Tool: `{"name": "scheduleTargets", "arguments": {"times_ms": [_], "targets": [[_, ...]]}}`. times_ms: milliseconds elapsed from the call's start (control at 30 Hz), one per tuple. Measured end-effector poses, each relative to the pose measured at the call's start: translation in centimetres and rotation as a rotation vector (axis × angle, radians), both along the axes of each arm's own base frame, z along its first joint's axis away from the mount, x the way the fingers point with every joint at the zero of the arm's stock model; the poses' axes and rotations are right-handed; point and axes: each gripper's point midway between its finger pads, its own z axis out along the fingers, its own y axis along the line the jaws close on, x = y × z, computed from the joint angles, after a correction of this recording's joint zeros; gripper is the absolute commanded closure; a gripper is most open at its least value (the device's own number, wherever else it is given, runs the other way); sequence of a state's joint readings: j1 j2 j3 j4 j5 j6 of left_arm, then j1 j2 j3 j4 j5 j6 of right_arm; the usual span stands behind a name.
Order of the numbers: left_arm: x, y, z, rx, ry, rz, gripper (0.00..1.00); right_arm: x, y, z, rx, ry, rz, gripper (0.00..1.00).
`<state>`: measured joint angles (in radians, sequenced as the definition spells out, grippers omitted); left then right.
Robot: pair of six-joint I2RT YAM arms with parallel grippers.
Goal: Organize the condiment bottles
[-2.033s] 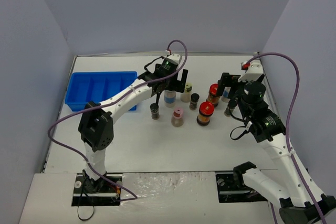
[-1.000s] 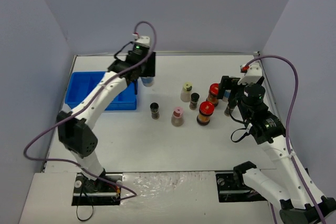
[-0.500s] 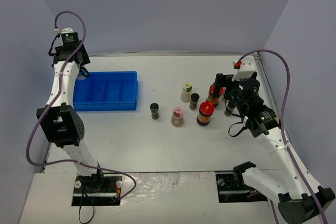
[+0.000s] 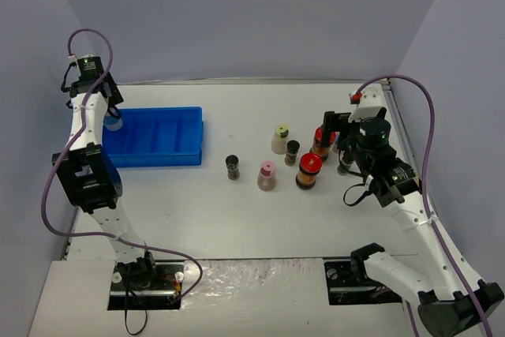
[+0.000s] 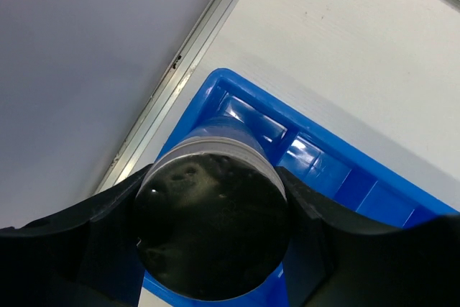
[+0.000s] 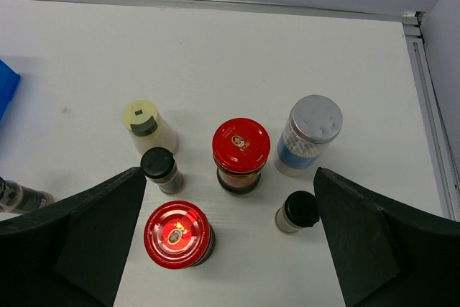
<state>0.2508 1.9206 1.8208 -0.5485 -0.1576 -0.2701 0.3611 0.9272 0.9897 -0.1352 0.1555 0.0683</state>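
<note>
L tool (image 5: 210, 215) further left, jar (image 5: 212, 231) part-hidden

Tray (image 4: 158, 147): solid blue, glossy in your left wrist view.
Held jar (image 5: 212, 228): you see a silver band ringing a dark, mottled face.
Silver-lidded jar (image 6: 310, 134): speckled silver top, blue-and-white label.
Printed red-lidded jar (image 6: 241, 152): red lid with a small picture, brown below.
Other red-lidded jar (image 6: 177, 235): red lid, small picture at its centre.
Yellow-green-capped jar (image 6: 147, 126): pale yellow cap, grey-green flap, whitish body.
Black-capped jars (image 6: 159, 169): black caps, greyish bodies.
Pink-capped jar (image 4: 267, 175): pink cap, pale body.
Table (image 4: 237, 219): plain white under your arms.
Cables (image 4: 432, 140): purple.
</note>
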Motion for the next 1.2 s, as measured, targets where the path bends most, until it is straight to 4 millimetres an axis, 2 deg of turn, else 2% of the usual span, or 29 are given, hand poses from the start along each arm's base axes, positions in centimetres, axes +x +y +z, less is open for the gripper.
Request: {"name": "scheduleTargets", "arguments": {"times_ms": [233, 400, 500, 633, 767, 833, 967, 1100, 1200], "targets": [[0.7, -0.1, -0.2, -0.008, -0.027, -0.003, 0.93, 0.0, 0.0, 0.0, -0.002, -0.001, 0.000, 0.00], [0.9, -0.3, -2.1, -0.028, -0.006, -0.005, 0.91, 0.0, 0.0, 0.1, -0.001, -0.003, 0.000, 0.00], [1.1, -0.4, -3.4, -0.039, 0.014, -0.007, 0.85, -0.1, -0.1, 0.1, -0.001, -0.004, 0.000, 0.00], [1.4, -0.5, -4.9, -0.052, 0.034, -0.008, 0.67, -0.1, -0.1, 0.2, 0.001, -0.008, 0.000, 0.00], [1.3, -0.6, -5.5, -0.060, 0.039, -0.011, 0.47, -0.3, -0.2, 0.5, 0.005, -0.017, -0.001, 0.00], [1.4, -0.7, -5.6, -0.063, 0.040, -0.013, 0.41, -0.4, -0.2, 0.7, 0.007, -0.021, -0.001, 0.00], [1.5, -0.8, -5.8, -0.070, 0.039, -0.019, 0.17, -0.5, -0.2, 0.7, 0.011, -0.022, -0.003, 0.00], [1.9, -0.9, -5.6, -0.073, 0.023, -0.024, 0.03, -0.5, -0.3, 0.7, 0.014, -0.021, -0.010, 0.00], [1.5, -1.0, -5.7, -0.075, 0.031, -0.028, 0.03, -0.5, -0.5, 0.6, 0.013, -0.014, -0.022, 0.00]]}}
